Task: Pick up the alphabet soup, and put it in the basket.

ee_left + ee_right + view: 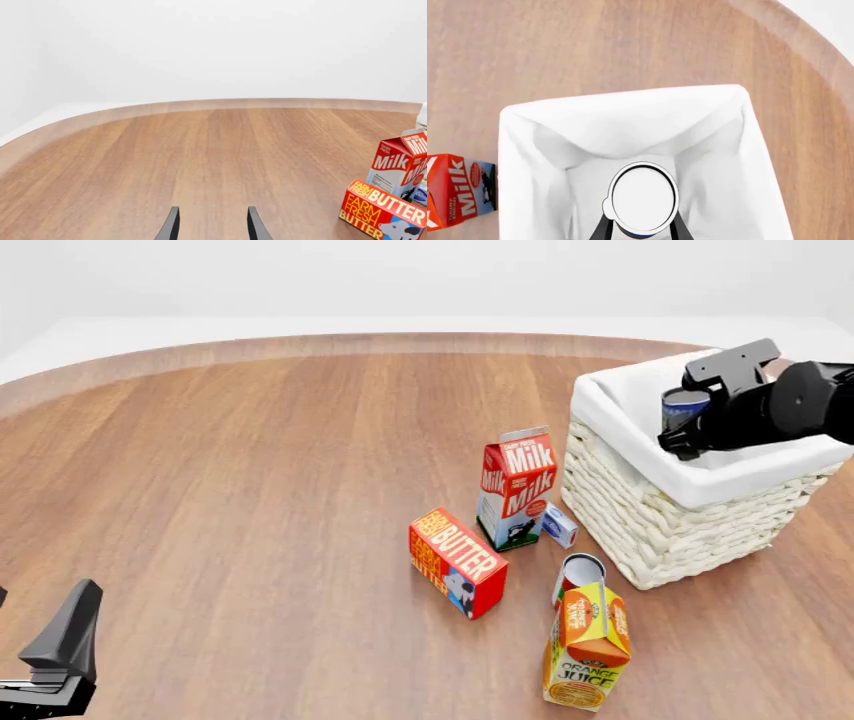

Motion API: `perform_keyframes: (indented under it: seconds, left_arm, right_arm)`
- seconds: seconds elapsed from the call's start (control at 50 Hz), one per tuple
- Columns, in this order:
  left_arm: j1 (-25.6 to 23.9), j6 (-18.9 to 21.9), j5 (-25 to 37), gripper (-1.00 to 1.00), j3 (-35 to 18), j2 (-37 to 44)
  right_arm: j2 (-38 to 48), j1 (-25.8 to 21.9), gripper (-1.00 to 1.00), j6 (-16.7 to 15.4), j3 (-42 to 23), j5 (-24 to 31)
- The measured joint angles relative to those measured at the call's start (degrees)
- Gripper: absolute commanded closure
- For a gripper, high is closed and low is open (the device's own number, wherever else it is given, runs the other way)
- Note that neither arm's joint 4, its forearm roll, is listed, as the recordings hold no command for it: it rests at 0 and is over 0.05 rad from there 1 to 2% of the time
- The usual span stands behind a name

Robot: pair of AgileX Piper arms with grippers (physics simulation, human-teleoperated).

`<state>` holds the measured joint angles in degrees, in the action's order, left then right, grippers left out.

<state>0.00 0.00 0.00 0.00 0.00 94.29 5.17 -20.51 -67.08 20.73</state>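
One blue alphabet soup (pixel 644 197), silvery-topped, clasped by right fingers (pixel 675 230) over basket (pixel 641 520); left fingers (pixel 256 225) parted.

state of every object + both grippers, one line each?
alphabet soup: held upright over basket
basket: upright
right gripper: shut on the can
left gripper: open, holding nothing
milk carton: upright
butter box: lying flat
orange juice carton: upright

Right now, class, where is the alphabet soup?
The alphabet soup hangs in the right pincer above the basket, at the front view's right.
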Motion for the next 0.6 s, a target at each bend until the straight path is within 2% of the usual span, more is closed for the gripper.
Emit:
perform_keyframes:
  seconds: [0.08,0.1,0.6]
  left_arm:
    - [0.00,0.00,0.00,-1.00,0.00,0.00]
    - [0.00,0.00,0.00,-1.00,0.00,0.00]
    - [0.00,0.00,0.00,-1.00,0.00,0.00]
  right_arm:
    - [-0.09,-0.05,1.00,0.10,0.16,0.03]
    - [-0.12,-0.06,-1.00,0.10,0.20,0.03]
    - [-0.64,0.09,-1.00,1.70,-0.74,0.04]
